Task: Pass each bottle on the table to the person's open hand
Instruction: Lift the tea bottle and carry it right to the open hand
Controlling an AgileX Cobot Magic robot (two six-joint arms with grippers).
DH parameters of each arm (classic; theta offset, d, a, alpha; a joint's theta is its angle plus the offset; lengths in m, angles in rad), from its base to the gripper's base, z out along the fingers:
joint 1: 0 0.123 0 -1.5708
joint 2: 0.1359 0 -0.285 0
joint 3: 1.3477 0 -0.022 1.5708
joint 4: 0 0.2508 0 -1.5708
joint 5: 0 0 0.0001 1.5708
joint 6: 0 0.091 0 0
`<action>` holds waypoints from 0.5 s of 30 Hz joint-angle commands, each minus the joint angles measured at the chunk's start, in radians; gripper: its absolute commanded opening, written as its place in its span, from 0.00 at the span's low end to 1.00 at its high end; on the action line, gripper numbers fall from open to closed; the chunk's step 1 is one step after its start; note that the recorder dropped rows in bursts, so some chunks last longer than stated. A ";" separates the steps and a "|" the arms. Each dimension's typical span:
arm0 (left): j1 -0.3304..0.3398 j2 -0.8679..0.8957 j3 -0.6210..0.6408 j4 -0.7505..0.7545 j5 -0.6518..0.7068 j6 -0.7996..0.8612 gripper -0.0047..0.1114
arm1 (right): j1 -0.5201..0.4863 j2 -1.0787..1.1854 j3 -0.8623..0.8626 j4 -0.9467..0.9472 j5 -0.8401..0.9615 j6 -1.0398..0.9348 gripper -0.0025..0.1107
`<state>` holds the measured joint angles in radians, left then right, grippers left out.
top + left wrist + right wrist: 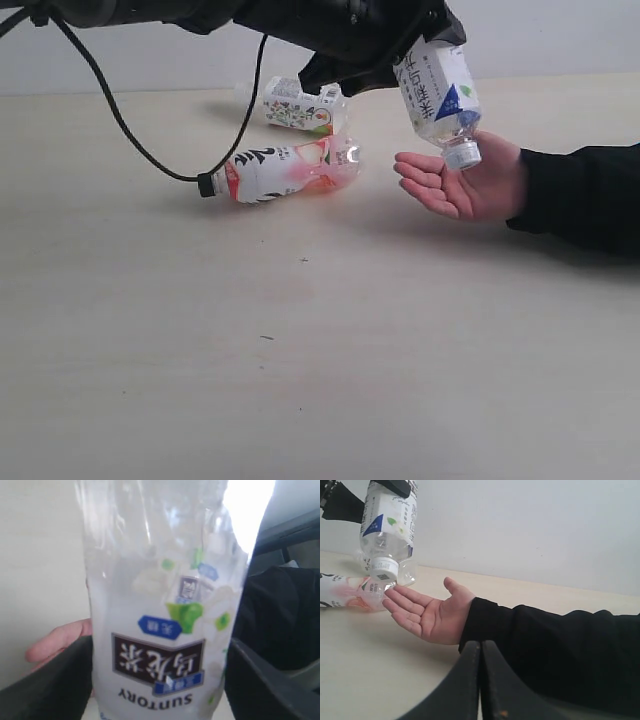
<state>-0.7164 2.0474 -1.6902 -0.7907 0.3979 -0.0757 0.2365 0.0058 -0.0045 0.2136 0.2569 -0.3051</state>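
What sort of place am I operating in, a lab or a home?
Probably a lab test bench: a plain pale table, a blank white wall, and the blue-and-white bottle held above a person's hand.

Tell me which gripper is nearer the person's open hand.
Left. The left gripper holds a bottle cap-down over the hand; the right gripper sits shut, back by the sleeve.

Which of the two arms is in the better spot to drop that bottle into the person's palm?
Left. The left gripper holds the blue-and-white bottle, cap down, right over the open hand. The right gripper is shut and empty.
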 commanded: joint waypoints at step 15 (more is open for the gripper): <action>-0.087 0.124 0.005 -0.064 -0.160 0.000 0.04 | -0.004 -0.006 0.005 -0.002 -0.012 -0.005 0.02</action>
<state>-0.8008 2.1514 -1.6860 -0.8439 0.2682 -0.0789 0.2365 0.0058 -0.0045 0.2136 0.2569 -0.3051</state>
